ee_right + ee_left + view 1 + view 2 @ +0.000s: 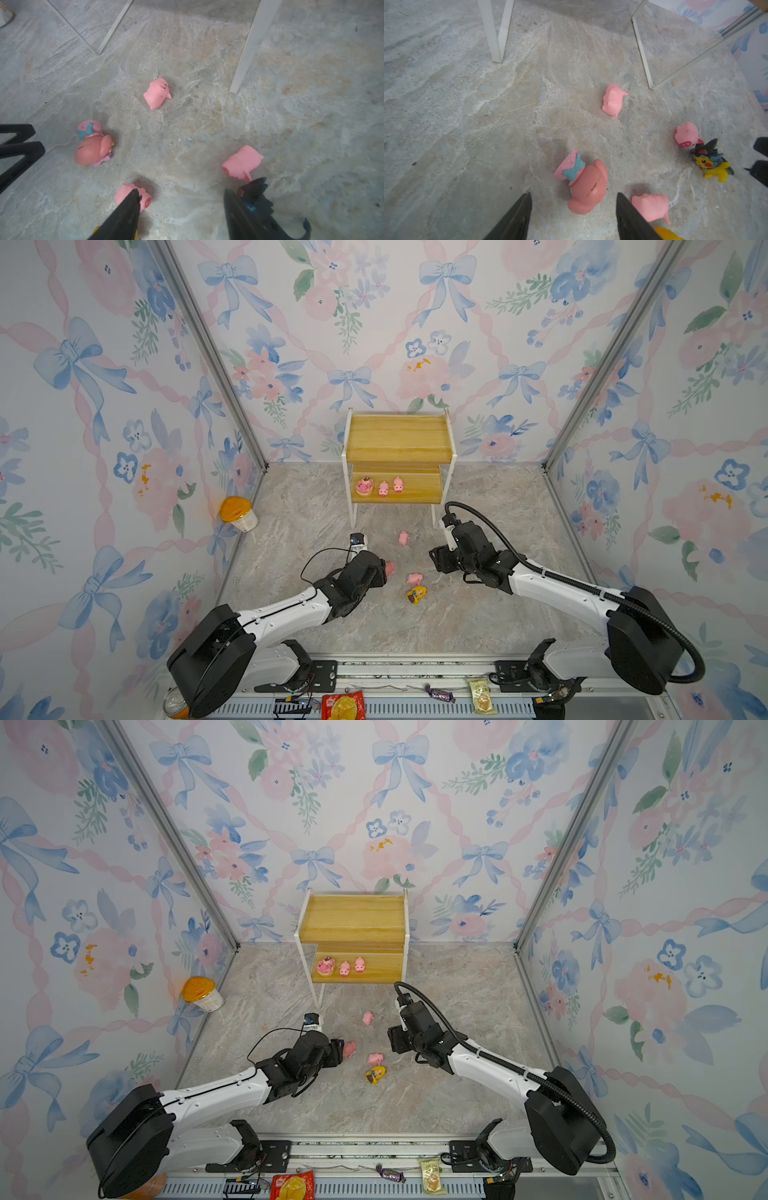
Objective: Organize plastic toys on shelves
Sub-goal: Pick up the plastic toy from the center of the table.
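- Black fingers point(521, 216) of the left gripper point(573, 193) are standing spread and gripping nothing. The pink plastic figure with a dotted hat and blue bow point(588, 187) is lying on its side between their tips, with floor showing between it and each finger.
- Fingers point(124, 214) of the right gripper point(179, 192) are also standing spread, with only bare floor showing between them.
- One small pink plastic pig point(124, 194) is lying partly hidden behind one right fingertip, and the black-and-yellow plastic creature point(254, 190) is peeking out behind the other.
- A second small pink pig point(242, 164) is lying on its side just beside that creature.
- A third small pink pig point(156, 93) is lying on its side nearer the rack's white legs, apart from the rest.
- In both top views, the yellow-haired plastic doll point(416, 594) is lying near the first pig, between the two arms.
- All of these toys are lying on the grey marbled floor point(291, 531).
- The two-tier rack with yellowish wooden boards and a thin white frame point(399, 435) is standing against the back wall.
- Its lower board is carrying the pink pig on a round base point(364, 486) and two upright small pink pigs point(383, 488) in a row toward its left end.
- An orange-lidded white cup point(237, 512) is standing upright at the left wall.
- Snack packets point(343, 705) are lying along the front rail.
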{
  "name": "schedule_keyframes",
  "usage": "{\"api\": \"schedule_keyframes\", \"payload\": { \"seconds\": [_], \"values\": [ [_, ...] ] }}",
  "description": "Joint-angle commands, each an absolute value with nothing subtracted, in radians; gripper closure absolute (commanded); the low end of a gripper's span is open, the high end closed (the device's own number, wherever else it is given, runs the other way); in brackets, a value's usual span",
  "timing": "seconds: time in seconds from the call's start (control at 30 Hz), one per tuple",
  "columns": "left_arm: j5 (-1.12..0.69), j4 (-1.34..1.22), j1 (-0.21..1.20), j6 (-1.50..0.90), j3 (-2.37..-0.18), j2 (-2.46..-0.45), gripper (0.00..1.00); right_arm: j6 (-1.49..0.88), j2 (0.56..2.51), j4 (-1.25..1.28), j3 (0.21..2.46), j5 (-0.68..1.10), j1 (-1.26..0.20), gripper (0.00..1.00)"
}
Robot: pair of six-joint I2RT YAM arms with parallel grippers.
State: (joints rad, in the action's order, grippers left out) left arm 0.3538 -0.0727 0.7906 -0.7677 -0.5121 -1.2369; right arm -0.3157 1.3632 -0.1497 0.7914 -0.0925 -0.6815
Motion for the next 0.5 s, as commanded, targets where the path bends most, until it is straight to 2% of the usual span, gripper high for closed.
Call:
{"api": "schedule_keyframes", "payload": {
  "seconds": [0.0,0.13,0.47],
  "values": [
    [0.379,-0.044,0.815,-0.755,-0.55,-1.281,0.35,-0.33,1.382,-0.23,0.79,-0.077,-0.655,0.36],
    [0.383,-0.044,0.839,-0.753,-0.574,-1.318,0.36,-0.351,1.4,-0.25,0.82,-0.035,-0.65,0.39],
    [0.392,-0.027,0.841,-0.739,-0.578,-1.322,0.35,-0.413,1.474,-0.254,0.82,0.048,-0.816,0.4]
  ]
}}
